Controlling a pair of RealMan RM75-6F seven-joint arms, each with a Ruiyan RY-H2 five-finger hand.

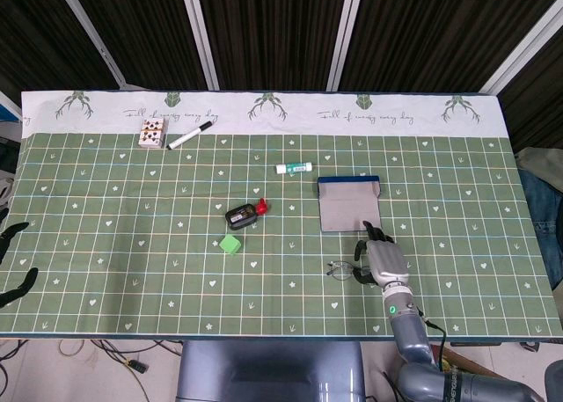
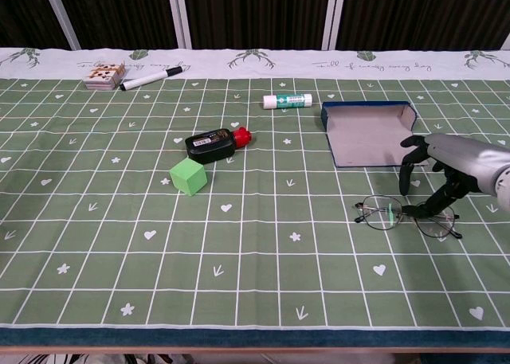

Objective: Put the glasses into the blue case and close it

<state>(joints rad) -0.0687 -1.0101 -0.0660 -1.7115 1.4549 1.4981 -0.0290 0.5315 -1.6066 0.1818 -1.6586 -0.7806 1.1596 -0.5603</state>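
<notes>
The wire-rimmed glasses (image 2: 405,217) lie flat on the green cloth in front of the blue case (image 2: 369,133), which lies open with its grey inside showing. My right hand (image 2: 443,170) hovers over the right part of the glasses with its fingers spread downward; one dark fingertip (image 2: 420,209) touches the frame near the bridge. In the head view the right hand (image 1: 383,260) covers the right lens of the glasses (image 1: 340,268), just below the case (image 1: 349,204). Only dark fingers of my left hand (image 1: 12,261) show at the left edge, apart and holding nothing.
A green cube (image 2: 188,176) and a black bottle with a red cap (image 2: 217,142) lie left of centre. A glue stick (image 2: 287,101) lies to the left of the case. A marker (image 2: 151,79) and a card deck (image 2: 104,75) sit at the far left.
</notes>
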